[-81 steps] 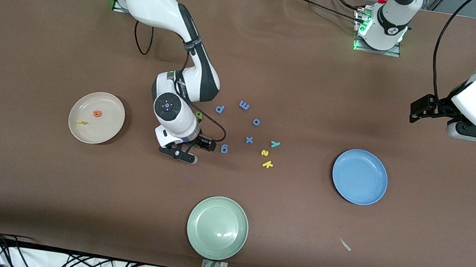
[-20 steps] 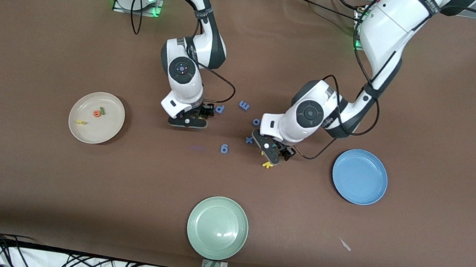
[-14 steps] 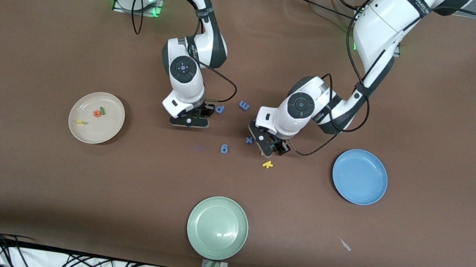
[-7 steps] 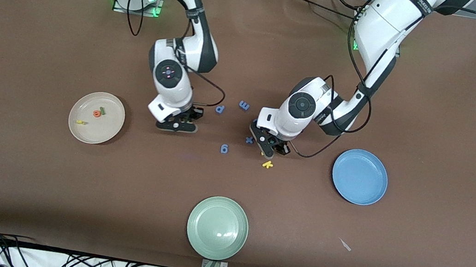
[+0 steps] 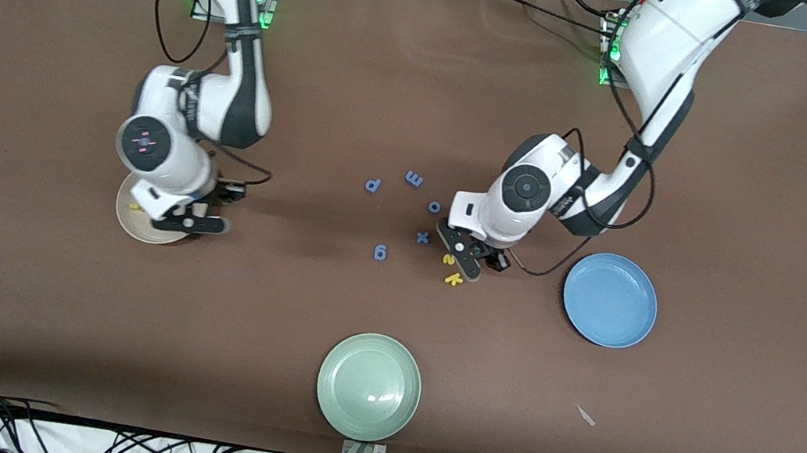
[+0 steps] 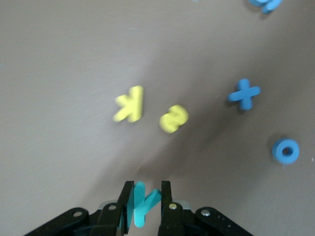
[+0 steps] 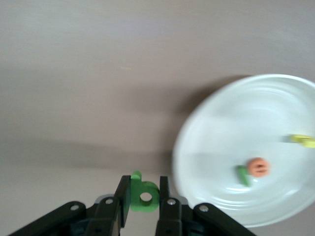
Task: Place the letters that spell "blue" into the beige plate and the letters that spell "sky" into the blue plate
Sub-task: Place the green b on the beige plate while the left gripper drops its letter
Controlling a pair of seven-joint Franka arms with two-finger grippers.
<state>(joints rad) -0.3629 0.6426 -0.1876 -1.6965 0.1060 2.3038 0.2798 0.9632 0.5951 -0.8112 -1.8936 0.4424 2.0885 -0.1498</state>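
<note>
right pincer gripping green b, beige plate

Even bright light, blurred wrist views

A brown cloth-covered surface carries a round pale green shallow plate at its edge nearest the front camera. Near the middle lie five small blue-purple foam characters: a "d", an "m", an "o", an "x" and a "6", all apart from one another. A small pale scrap lies nearer the camera, toward the left arm's end.
</note>
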